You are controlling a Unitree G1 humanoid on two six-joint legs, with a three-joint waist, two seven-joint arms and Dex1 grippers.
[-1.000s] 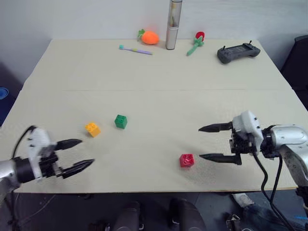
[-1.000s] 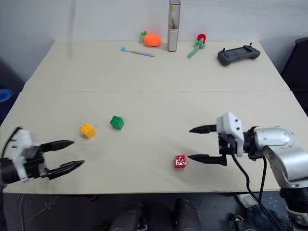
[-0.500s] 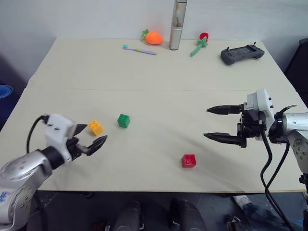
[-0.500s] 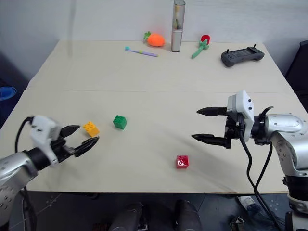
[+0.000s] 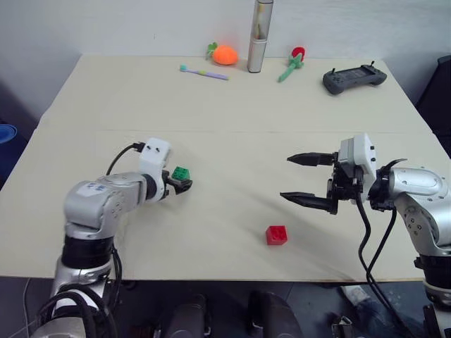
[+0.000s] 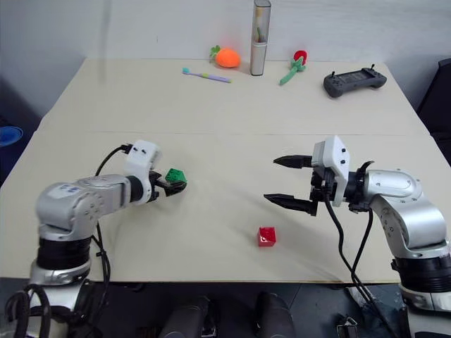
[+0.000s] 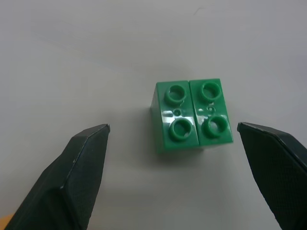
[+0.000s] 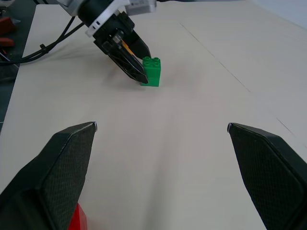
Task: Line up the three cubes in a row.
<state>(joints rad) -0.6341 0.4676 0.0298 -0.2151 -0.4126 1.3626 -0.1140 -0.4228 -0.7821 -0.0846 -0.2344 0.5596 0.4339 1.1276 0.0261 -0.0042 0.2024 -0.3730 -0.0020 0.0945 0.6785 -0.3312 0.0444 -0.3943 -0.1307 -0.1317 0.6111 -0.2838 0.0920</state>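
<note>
around the green cube [image 7: 193, 115], left end effector [image 5: 180, 184] wide open, untouching; right end effector [image 5: 307, 180] released, empty

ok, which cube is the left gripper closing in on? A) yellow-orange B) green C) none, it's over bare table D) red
B: in the left wrist view the green cube sits on the table between the open jaws of the left gripper, not yet gripped.

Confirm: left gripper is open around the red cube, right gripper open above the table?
Wrong cube. The left gripper is open around the green cube, as the left wrist view shows: the cube sits between the two fingers, touching neither. The red cube lies alone near the table's front edge. The right gripper is open above the table, as stated.
</note>
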